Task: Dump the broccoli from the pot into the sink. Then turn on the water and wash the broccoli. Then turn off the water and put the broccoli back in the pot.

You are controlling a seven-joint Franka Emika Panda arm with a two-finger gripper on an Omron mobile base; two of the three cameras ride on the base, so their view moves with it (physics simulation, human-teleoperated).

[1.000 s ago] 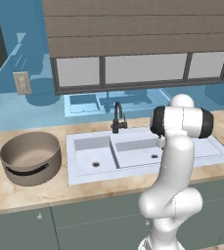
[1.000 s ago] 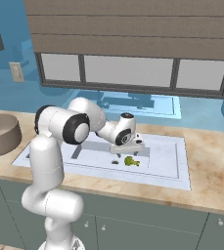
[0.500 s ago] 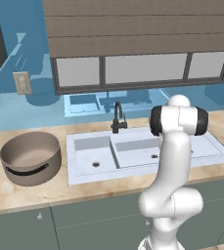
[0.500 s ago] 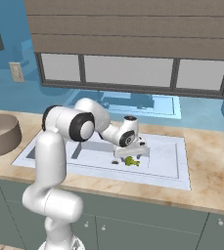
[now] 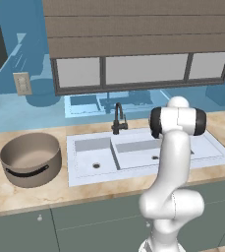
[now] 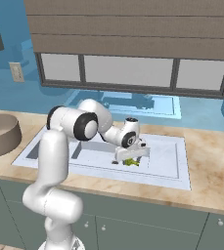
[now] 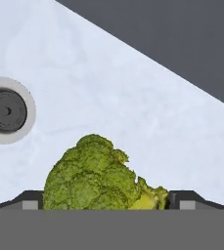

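One broccoli (image 7: pixel 96 176) between my gripper (image 6: pixel 131 160) fingers, low in right sink (image 6: pixel 169 163) basin; grasp not confirmable. Step: retrieval. Next: close, lift, carry left to pot (image 5: pixel 30 158).

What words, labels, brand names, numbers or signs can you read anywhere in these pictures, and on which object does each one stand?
None: no readable text shows in any view.
The pot, sink, faucet, wall outlet and broccoli carry no lettering or marks.
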